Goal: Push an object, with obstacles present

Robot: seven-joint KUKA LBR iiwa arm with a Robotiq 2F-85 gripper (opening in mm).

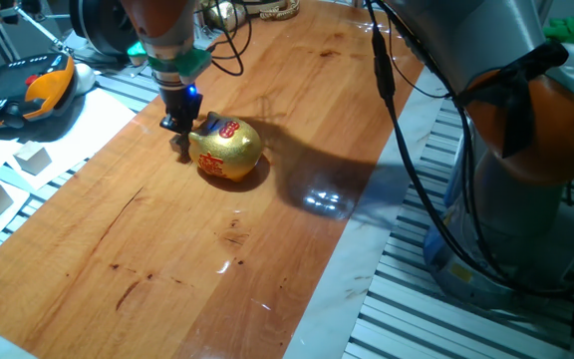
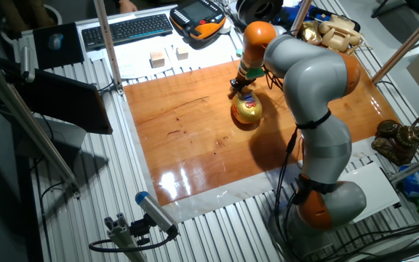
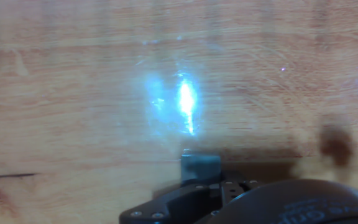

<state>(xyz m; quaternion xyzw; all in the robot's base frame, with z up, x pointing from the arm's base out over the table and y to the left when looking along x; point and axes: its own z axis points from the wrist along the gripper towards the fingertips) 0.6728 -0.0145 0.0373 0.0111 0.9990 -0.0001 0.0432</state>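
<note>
Claw [image 1: 180, 138], jaws seemingly together, touching gold piggy bank [image 1: 229, 150]; pale blocks [image 1: 13, 178] well apart.

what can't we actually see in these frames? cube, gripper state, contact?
- Tiny cube: not identifiable in any view; gripper and gold piggy bank crowd that spot, too small from the other fixed view.
- Gripper open or shut: fingers merge in both fixed views; hand view blurred, glare on table.
- Gripper touching the piggy bank: gap unresolvable.
</note>
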